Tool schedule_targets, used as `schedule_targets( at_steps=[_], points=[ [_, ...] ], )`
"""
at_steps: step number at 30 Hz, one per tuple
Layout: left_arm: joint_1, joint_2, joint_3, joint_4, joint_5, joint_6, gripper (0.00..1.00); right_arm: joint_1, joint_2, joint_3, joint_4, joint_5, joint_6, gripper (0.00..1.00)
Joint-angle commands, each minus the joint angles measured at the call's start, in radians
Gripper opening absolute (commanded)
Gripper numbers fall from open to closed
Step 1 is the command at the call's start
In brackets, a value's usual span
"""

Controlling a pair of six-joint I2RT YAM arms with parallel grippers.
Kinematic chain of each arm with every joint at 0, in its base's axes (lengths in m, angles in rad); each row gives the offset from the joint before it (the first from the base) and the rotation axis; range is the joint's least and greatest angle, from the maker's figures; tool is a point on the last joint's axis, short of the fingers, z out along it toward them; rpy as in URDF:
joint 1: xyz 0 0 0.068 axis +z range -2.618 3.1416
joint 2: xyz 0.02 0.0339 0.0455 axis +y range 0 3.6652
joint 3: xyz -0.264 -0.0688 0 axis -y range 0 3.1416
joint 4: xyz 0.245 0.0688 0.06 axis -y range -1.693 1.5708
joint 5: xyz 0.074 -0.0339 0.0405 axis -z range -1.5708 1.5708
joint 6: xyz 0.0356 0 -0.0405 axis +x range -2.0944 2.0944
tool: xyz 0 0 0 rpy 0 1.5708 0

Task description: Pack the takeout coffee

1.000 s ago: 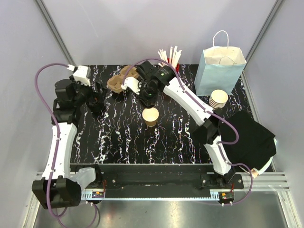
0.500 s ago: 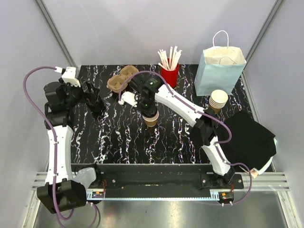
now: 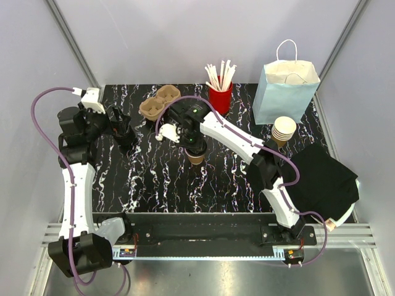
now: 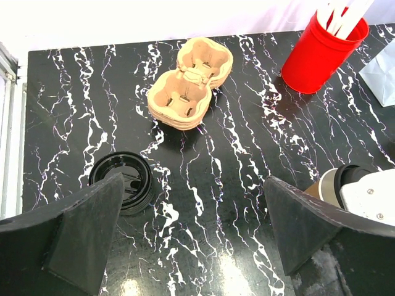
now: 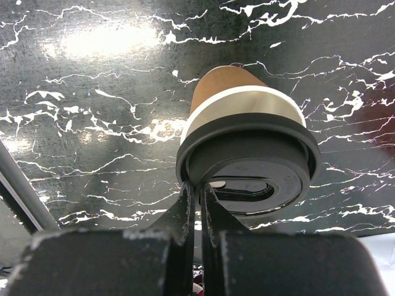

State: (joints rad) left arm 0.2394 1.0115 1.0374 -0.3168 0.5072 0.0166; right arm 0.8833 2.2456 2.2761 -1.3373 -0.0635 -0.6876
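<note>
My right jaws are pressed almost together on the near lip of the round black plastic lid [image 5: 247,166]. It sits on top of the small tan-brown paper coffee cup [image 5: 222,83], which stands upright near the middle of the black white-veined marble counter [image 5: 92,92]. I judge this to be the capping step. To do it well I should push straight down, not sideways, because so light a cup would likely tip or skid. I should let go only when the lid sits level all round, then take the cup by its wall below the lid. A pale band shows under the lid's skirt, and I cannot tell whether that is the cup's own rim or a gap left by a lid only half seated. The lid's far edge and the cup's foot are in my sight, but from above my own arm covers most of the cup. My left jaws are spread wide and hold nothing, hovering near the low stack of black lids [image 4: 121,183]. I cannot count that stack. Beyond it lies the tan moulded-pulp cup carrier [image 4: 190,83], then the red plastic cup of white sticks [image 4: 321,52], cut off at the frame's top. Farthest right stands the pale blue paper bag [image 3: 285,92] with white handles, and I cannot see down to its bottom.
</note>
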Motion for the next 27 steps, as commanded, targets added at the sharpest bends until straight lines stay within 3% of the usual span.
schedule_targets(
  at_steps=[1, 27],
  points=[
    [0.008, -0.016, -0.004, 0.058, 0.033, -0.01, 0.99, 0.016, -0.043, 0.008, -0.293, 0.014, -0.024, 0.0],
    [0.017, -0.016, -0.014, 0.065, 0.044, -0.014, 0.99, 0.023, 0.0, 0.003, -0.292, 0.01, -0.029, 0.0]
  ],
)
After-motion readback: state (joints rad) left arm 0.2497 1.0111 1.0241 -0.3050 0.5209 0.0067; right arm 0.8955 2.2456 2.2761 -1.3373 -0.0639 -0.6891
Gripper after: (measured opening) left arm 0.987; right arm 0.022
